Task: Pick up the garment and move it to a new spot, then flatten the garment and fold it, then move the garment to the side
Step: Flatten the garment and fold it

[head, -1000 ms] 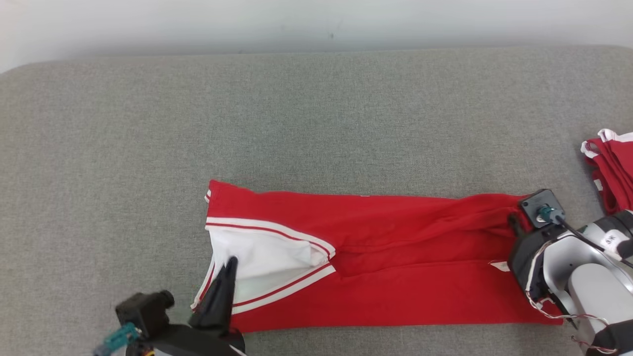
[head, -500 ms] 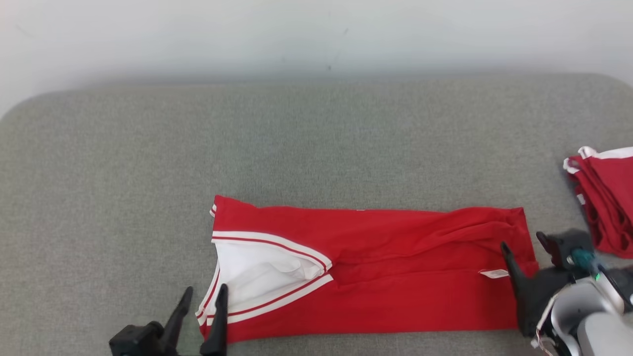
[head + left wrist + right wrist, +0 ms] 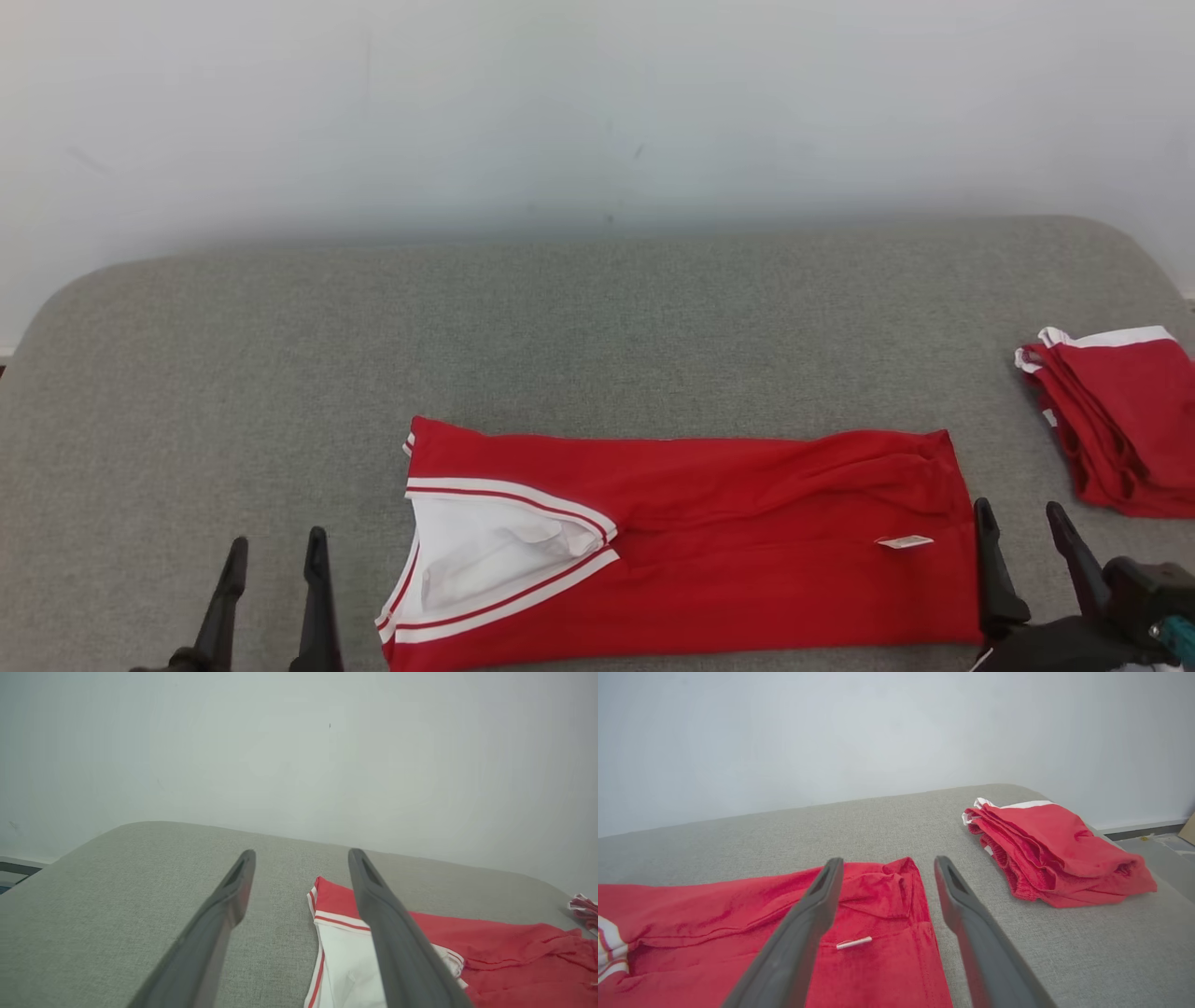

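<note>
Flanking the red jersey [image 3: 709, 551], my left claw [image 3: 277, 541] and right claw [image 3: 1018, 509] stand spread and empty. It lies flat in one long lengthwise fold, near and centre on the grey bench [image 3: 560, 317]. Crosswise folding and the move aside look undone. A folded red pile [image 3: 1120, 429] sits far right.

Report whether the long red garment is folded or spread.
Folded lengthwise: the red garment lies as a narrow strip, its sides overlapping along the middle.

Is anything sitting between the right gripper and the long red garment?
Nothing visible: the open right gripper hangs beside the right edge of the garment, and the folded red pile lies off to its other side.
</note>
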Tool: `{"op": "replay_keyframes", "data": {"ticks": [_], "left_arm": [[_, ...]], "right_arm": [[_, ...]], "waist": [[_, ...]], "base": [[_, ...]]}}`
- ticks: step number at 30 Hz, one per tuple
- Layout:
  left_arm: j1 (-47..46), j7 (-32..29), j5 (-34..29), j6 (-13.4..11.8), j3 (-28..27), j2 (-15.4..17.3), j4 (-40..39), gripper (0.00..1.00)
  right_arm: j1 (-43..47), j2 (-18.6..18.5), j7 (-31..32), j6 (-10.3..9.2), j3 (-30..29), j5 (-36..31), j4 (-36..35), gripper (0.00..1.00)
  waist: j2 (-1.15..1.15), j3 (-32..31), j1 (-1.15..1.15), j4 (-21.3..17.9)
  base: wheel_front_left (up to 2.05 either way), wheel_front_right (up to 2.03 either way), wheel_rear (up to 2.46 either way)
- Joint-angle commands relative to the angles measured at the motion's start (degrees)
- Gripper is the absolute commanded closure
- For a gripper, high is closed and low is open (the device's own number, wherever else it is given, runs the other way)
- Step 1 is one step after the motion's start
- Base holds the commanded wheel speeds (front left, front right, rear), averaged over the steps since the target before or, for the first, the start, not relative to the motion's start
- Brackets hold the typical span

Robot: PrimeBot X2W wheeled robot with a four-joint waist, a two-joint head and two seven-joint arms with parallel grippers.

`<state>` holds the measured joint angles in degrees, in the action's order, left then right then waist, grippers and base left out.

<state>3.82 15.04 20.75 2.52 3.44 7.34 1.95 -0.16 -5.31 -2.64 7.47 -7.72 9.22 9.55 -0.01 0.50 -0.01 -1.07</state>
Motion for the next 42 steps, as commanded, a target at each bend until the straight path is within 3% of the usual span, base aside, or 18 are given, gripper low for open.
{"op": "replay_keyframes", "data": {"ticks": [1,5,18,23,29,31,36,42], "left_arm": [[0.8,0.1,-1.5,0.6,-1.1,-0.5,-0.2,0.0],[1.8,0.1,-5.1,2.1,-4.4,-1.8,0.5,0.0],[1.1,0.1,-8.5,4.4,-9.1,-3.9,3.9,0.0],[0.9,0.1,-8.8,4.7,-9.2,-4.2,4.1,0.0],[-0.4,0.1,-9.2,5.0,-8.7,-4.4,4.5,0.0],[-1.5,0.1,-9.3,4.9,-8.2,-4.4,4.7,0.0],[-2.6,0.1,-8.7,5.0,-6.8,-4.4,4.7,0.0],[-3.3,0.1,-8.5,5.0,-6.7,-4.4,4.3,0.0]], "right_arm": [[0.9,0.6,-1.2,0.01,0.3,0.7,-0.6,0.0],[2.7,1.5,-3.5,0.01,2.4,2.5,-0.7,0.0],[1.5,1.2,-0.7,0.01,3.6,2.6,0.2,0.0],[-1.5,1.3,9.1,0.01,0.8,5.3,-0.1,0.0],[-8.3,1.5,27.6,0.01,-5.9,4.7,-0.2,0.0],[-11.6,1.3,35.3,0.01,-9.4,1.2,0.9,0.0],[-15.3,1.5,42.5,0.01,-13.2,-2.3,2.8,0.0],[-18.1,1.8,45.2,0.01,-15.2,-4.6,4.3,0.0]], "waist": [[0.01,-0.6,0.01,-0.6],[0.01,-1.0,0.01,-1.2],[0.01,-0.3,0.01,-1.8],[0.01,0.4,0.01,-1.2],[0.01,2.8,0.01,-0.3],[0.01,4.4,0.01,0.8],[0.01,7.0,0.01,3.0],[0.01,9.3,0.01,4.5]], "base": [[0.0,0.0,0.0],[0.0,0.0,0.0],[0.0,0.0,0.0],[0.0,0.0,0.0],[0.0,0.0,0.0],[0.0,0.0,0.0],[0.0,0.0,0.0],[0.0,0.0,0.0]]}}
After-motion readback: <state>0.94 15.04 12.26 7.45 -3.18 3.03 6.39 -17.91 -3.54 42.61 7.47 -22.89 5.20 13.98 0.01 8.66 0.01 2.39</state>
